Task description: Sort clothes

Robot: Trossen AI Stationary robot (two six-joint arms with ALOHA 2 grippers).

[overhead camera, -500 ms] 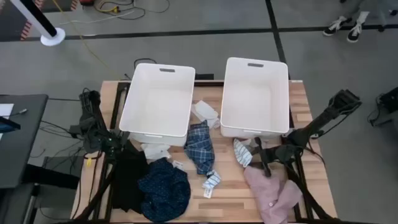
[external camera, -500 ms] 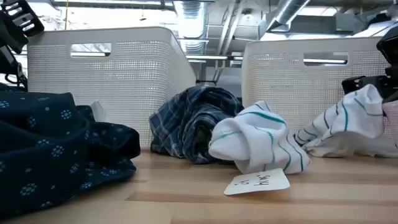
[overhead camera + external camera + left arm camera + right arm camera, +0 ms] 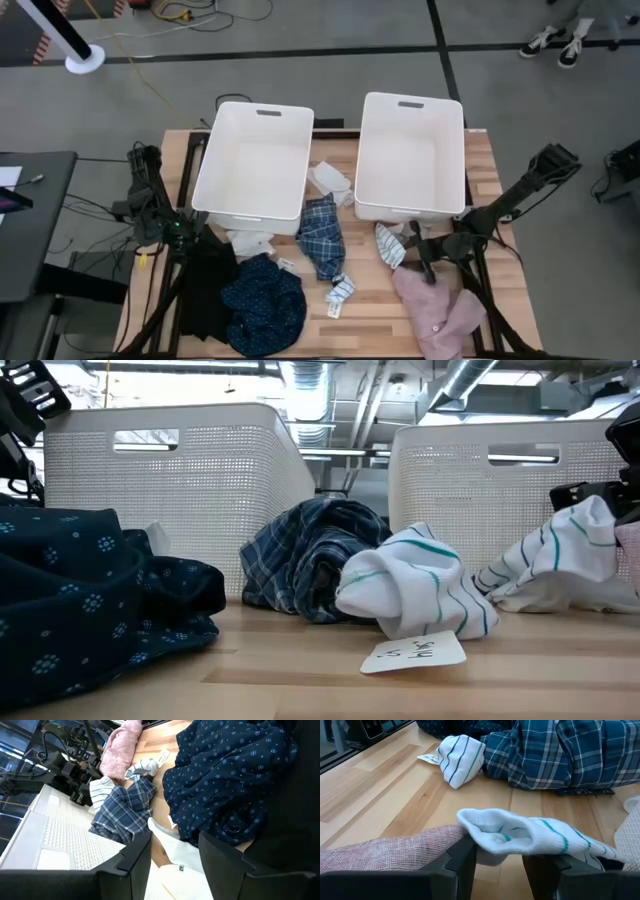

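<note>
We take the right tub (image 3: 410,155) as our landmark. The striped sock (image 3: 389,245) lies on the worktop (image 3: 370,305) just in front of that tub's near wall, and the right gripper (image 3: 428,262) hangs just beside it, between the sock and the pink garment (image 3: 437,308). In the right wrist view the sock (image 3: 530,836) lies directly ahead of the two fingers (image 3: 462,862), its long axis running crosswise to the gripper's line of approach, so the fingers would close along its length. The fingers stand partly spread, and nothing is pinched between them (the pink cloth (image 3: 385,852) lies against one finger but is not gripped).

We judge the right arm the nearer one for this sock. The left gripper (image 3: 176,232) waits at the near corner of the left tub (image 3: 253,160), well apart from the right tub, over the black garment (image 3: 208,290); its fingers (image 3: 135,857) are likewise partly spread and empty.

The remaining clothes lie in front of the gap between the tubs: the blue plaid garment (image 3: 321,232) and a second balled sock (image 3: 340,290), with the navy dotted garment (image 3: 262,305) in front of the left tub. Both tubs appear empty, so sorting has not yet begun.
</note>
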